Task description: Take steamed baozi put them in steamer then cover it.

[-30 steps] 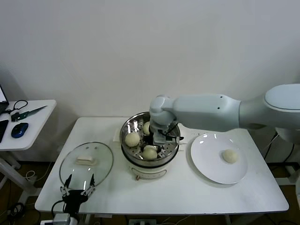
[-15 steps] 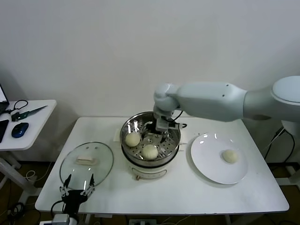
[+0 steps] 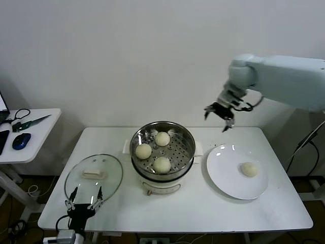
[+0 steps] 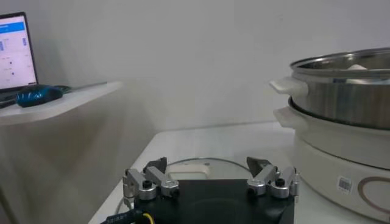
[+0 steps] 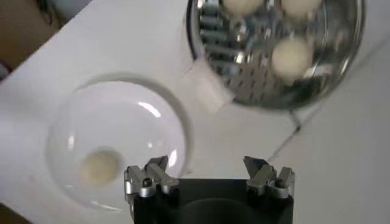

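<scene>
The steamer (image 3: 179,150) stands mid-table with three baozi in its steel basket (image 3: 162,138) (image 3: 143,150) (image 3: 162,164). A fourth baozi (image 3: 249,169) lies on the white plate (image 3: 226,175) to its right. My right gripper (image 3: 219,114) hangs open and empty high above the table, between steamer and plate. Its wrist view looks down on the plate (image 5: 134,122), the lone baozi (image 5: 100,167) and the steamer (image 5: 244,73), with the gripper (image 5: 206,163) holding nothing. My left gripper (image 3: 84,199) rests open at the front left edge, just before the glass lid (image 3: 94,178).
A side table (image 3: 35,132) with a blue mouse (image 3: 21,141) and scissors stands off the left end. A white steamer handle (image 3: 199,148) and a thin cable (image 5: 286,137) lie between steamer and plate. The wall runs close behind the table.
My right gripper has left the steamer, risen and swung right toward the plate, its fingers now wide. The baozi it was over stays in the basket. The left arm is unmoved.
</scene>
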